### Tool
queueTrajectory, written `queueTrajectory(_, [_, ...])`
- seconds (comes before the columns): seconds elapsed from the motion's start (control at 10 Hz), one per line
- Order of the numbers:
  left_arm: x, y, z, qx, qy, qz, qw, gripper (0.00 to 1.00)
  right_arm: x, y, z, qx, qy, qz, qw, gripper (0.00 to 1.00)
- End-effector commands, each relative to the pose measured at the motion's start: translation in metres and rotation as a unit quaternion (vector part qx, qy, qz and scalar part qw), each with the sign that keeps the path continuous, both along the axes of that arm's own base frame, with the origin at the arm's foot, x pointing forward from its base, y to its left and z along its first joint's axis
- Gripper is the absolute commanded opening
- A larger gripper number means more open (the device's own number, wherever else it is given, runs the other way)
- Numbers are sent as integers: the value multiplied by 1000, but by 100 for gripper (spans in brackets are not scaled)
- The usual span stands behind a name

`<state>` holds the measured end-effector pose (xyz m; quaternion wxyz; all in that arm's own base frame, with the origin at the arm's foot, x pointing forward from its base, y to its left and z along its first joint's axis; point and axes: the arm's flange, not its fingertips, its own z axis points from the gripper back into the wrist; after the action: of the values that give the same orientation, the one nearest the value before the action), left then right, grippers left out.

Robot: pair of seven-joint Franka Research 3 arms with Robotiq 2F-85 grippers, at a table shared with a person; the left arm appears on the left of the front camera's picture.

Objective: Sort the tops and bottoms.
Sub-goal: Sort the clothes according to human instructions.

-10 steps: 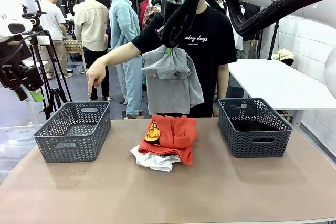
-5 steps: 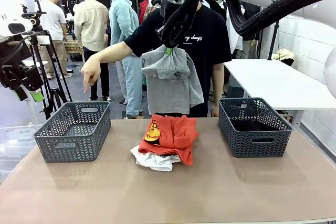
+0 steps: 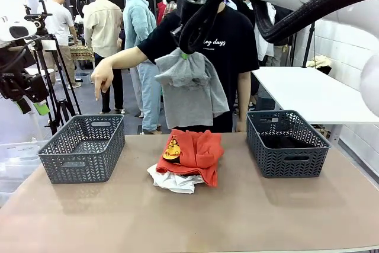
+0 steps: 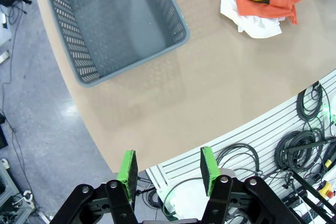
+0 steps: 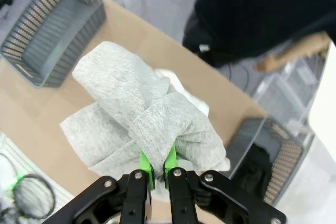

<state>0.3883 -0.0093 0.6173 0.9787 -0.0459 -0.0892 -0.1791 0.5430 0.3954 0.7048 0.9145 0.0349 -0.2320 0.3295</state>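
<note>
Front view has the right hand (image 3: 187, 55) clamped on one limp grey top (image 3: 190, 90) held high, one orange top (image 3: 198, 151) atop one white top (image 3: 175, 182) on the tabletop (image 3: 249, 217) between two lattice baskets (image 3: 83, 149), the left hand (image 4: 168, 169) apart and empty.

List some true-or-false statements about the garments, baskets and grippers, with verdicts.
The right gripper is shut on the light grey garment. True.
The left gripper holds the orange garment. False: it is open, holding nothing; the orange garment lies on the table.
The orange garment lies on the white garment. True.
The person's hand rests on the table. False: it points down over the left basket.
</note>
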Motion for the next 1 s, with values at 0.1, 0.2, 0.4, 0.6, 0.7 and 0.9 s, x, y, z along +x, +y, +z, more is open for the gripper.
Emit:
queueTrajectory(0.1, [-2,0,0,5,3,1,1000,64,50,84,44,32,-52,101,993,0])
queueTrajectory(0.2, [-2,0,0,5,3,1,1000,64,62,108,53,55,-59,128,988,0])
queueTrajectory(0.4, [-2,0,0,5,3,1,1000,64,8,61,6,41,-50,98,993,0])
queueTrajectory(0.6, [-2,0,0,5,3,1,1000,64,8,61,6,41,-50,98,993,0])
queueTrajectory(0.7, [-2,0,0,5,3,1,1000,64,8,61,6,41,-50,98,993,0])
queueTrajectory(0.9, [-2,0,0,5,3,1,1000,64,15,63,4,38,-58,101,992,0])
